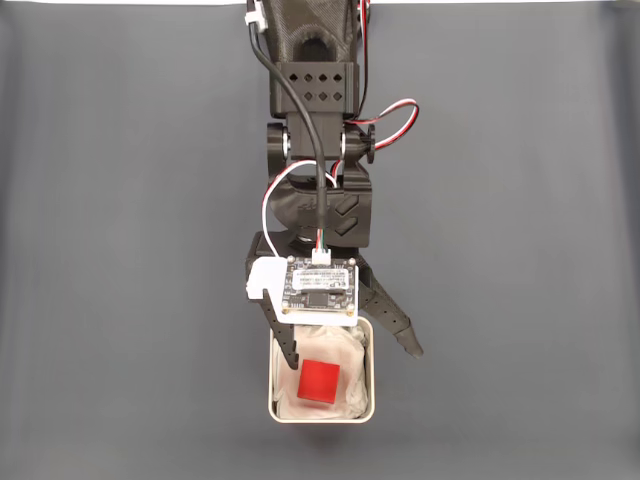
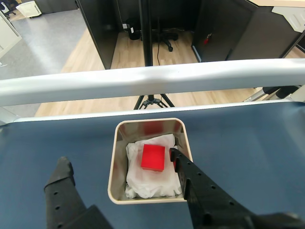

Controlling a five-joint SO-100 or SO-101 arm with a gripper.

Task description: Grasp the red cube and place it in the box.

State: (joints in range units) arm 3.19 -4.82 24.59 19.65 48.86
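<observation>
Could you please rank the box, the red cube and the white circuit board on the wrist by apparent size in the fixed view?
1. The box.
2. The white circuit board; it sits nearer the camera, so its rank against the box is unsure.
3. The red cube, clearly smallest, lying in the box.

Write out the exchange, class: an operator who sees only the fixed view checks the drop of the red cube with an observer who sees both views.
Operator: Is the red cube lying flat?
Observer: Yes, in the wrist view it sits level on the white lining inside the box.
Operator: What lies past the table?
Observer: A white rail, then tripod legs on a wooden floor.
</observation>
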